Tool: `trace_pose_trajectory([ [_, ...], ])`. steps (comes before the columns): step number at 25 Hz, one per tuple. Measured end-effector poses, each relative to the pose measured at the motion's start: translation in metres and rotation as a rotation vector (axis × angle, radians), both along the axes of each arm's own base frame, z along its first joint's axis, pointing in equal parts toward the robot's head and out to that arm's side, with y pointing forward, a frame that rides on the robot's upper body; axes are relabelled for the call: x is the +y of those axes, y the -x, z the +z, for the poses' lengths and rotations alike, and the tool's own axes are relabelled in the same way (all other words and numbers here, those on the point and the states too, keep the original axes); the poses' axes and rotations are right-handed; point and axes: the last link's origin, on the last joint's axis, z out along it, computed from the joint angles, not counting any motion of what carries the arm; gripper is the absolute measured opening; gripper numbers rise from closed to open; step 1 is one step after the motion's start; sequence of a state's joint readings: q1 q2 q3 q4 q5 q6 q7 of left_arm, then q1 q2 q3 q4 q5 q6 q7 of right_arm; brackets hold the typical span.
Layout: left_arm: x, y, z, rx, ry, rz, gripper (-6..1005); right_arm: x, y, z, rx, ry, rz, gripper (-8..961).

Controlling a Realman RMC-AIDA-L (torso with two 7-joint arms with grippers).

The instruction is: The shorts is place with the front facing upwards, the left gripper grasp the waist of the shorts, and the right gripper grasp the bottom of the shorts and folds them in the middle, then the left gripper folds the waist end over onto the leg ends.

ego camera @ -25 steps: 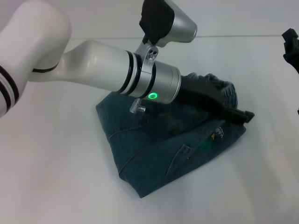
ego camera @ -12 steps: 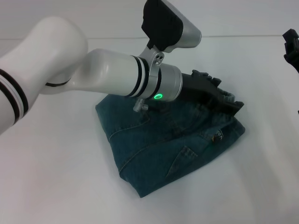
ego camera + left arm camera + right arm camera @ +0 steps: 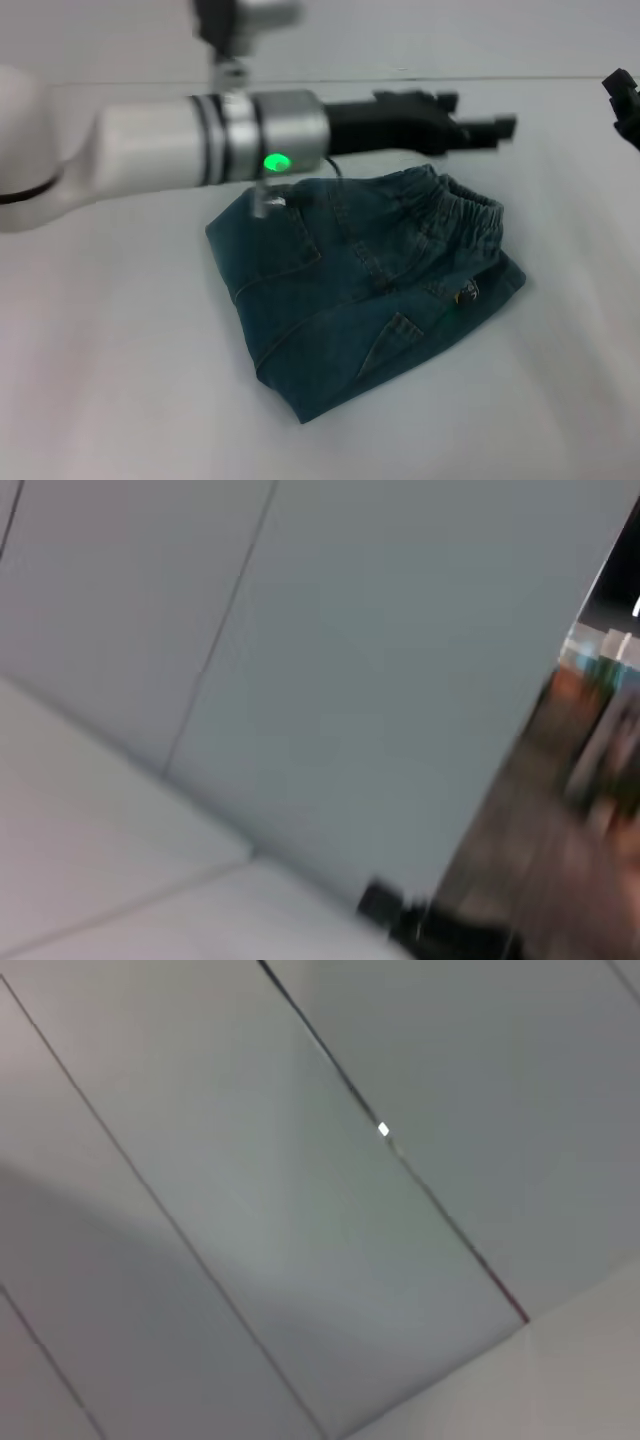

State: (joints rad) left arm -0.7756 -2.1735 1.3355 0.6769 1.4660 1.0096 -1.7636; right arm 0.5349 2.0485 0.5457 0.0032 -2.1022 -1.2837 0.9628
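Observation:
The blue denim shorts [image 3: 365, 285] lie folded into a compact bundle in the middle of the white table [image 3: 120, 380], with the elastic waistband [image 3: 470, 212] on top at the right. My left gripper [image 3: 480, 120] hangs above the shorts' far right side, raised clear of the cloth, fingers open and empty. My right gripper [image 3: 625, 100] shows only as a dark part at the right edge of the head view, well away from the shorts. Both wrist views show walls and no cloth.
The white table stretches all around the shorts, with its far edge [image 3: 450, 78] behind my left arm. A dark object [image 3: 420, 925] sits low in the left wrist view, beside a wall and a blurred room beyond.
My left gripper has lifted off the waistband and swung up and back, letting go of the cloth. The waist end now lies flat on the bundle. The right arm has not moved.

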Motion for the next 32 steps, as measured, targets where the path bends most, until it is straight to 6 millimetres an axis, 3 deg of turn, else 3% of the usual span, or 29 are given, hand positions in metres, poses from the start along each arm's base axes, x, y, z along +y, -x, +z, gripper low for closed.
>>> trace_pose_trajectory([
  [5, -0.017, 0.04, 0.045, -0.237, 0.003, 0.024, 886, -0.005, 0.005, 0.02, 0.002, 0.072, 0.135, 77],
  [13, -0.071, 0.134, 0.08, -0.238, -0.032, 0.115, 884, -0.012, 0.03, 0.049, -0.263, 0.431, 0.461, 446],
  [15, -0.081, 0.147, 0.085, -0.219, -0.025, 0.128, 884, -0.016, 0.034, 0.055, -0.338, 0.507, 0.518, 542],
  [18, -0.102, 0.168, 0.098, -0.17, -0.013, 0.134, 884, -0.023, 0.038, 0.067, -0.398, 0.607, 0.555, 606],
  [25, -0.116, 0.189, 0.115, -0.096, -0.02, 0.163, 884, -0.028, 0.039, 0.078, -0.474, 0.815, 0.541, 755],
  [32, -0.113, 0.186, 0.119, -0.071, 0.012, 0.165, 885, -0.028, 0.038, 0.074, -0.494, 0.858, 0.532, 904],
])
